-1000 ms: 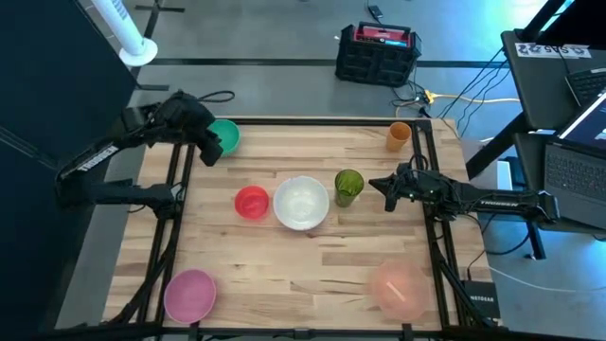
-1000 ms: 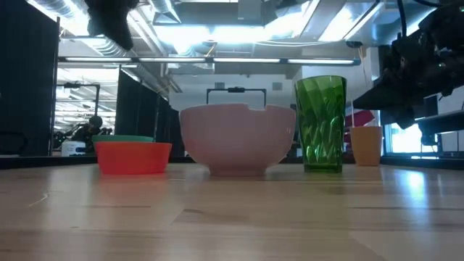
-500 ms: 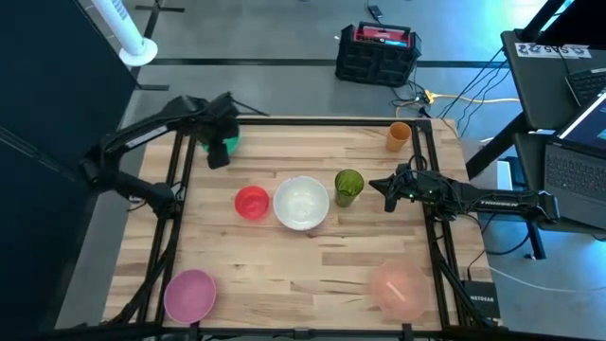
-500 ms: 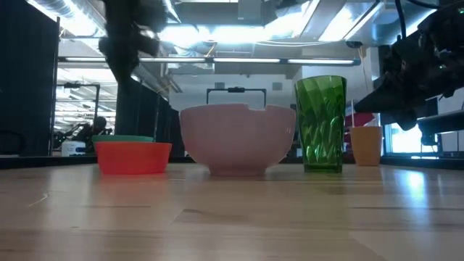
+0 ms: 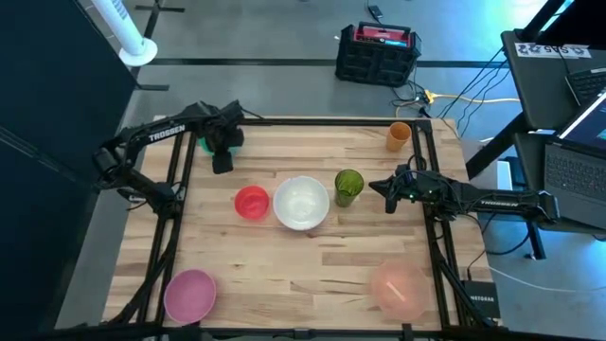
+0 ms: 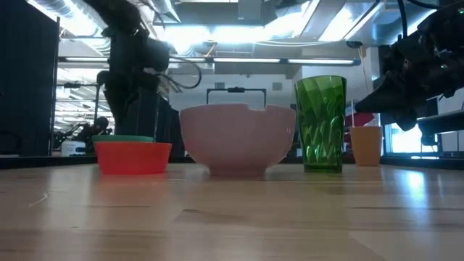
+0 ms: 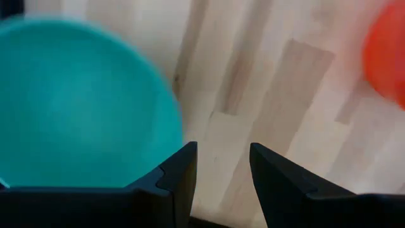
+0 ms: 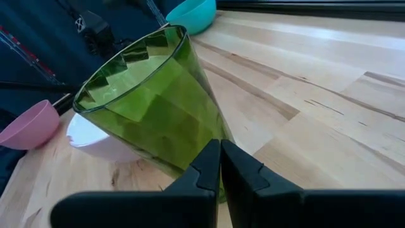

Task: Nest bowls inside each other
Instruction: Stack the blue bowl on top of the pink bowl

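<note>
The teal bowl [image 7: 82, 101] stands on its base at the table's far left, mostly hidden under my left arm in the high view [image 5: 204, 145]. My left gripper [image 7: 221, 171] points down beside the bowl's rim, open, with bare wood between its fingers. The red bowl [image 5: 252, 202] and the white bowl [image 5: 301, 202] stand side by side mid-table. The magenta bowl [image 5: 189, 294] is at the near left and the salmon bowl [image 5: 399, 287] at the near right. My right gripper [image 8: 219, 166] is shut, level, close beside the green cup [image 8: 152, 107].
The tall green cup [image 5: 348, 187] stands right of the white bowl. A small orange cup [image 5: 399, 135] is at the far right corner. Black frame rails [image 5: 175, 189] run along both side edges. Open wood lies in the near middle.
My left gripper has come down and gone a little toward the table's right edge, to beside the teal bowl's rim, and its wrist has rolled. The bowls and cups have stayed where they were.
</note>
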Robot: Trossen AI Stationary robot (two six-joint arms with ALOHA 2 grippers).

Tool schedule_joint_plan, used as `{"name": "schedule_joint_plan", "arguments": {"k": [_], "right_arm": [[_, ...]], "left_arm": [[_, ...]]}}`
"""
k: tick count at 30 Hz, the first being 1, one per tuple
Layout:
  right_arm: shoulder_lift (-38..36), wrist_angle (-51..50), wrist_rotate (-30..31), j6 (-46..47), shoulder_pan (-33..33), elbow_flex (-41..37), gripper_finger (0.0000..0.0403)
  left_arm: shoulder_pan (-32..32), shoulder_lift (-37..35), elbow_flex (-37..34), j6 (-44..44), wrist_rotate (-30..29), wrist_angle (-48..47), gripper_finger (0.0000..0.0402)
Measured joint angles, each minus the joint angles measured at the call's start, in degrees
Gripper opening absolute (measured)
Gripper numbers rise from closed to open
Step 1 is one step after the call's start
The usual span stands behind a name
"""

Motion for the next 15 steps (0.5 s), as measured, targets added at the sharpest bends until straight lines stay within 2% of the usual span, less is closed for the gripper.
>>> {"name": "schedule_joint_plan", "arguments": {"k": [6,15], "right_arm": [[0.0,0.0,-0.3,0.0,0.0,0.0,0.0000],[0.0,-0.1,-0.3,-0.1,0.0,0.0,0.0000]], "left_arm": [[3.2,0.3,-3.8,-1.6,1.7,2.9,0.0129],[5.4,0.2,-6.7,0.7,1.7,4.5,0.0129]]}}
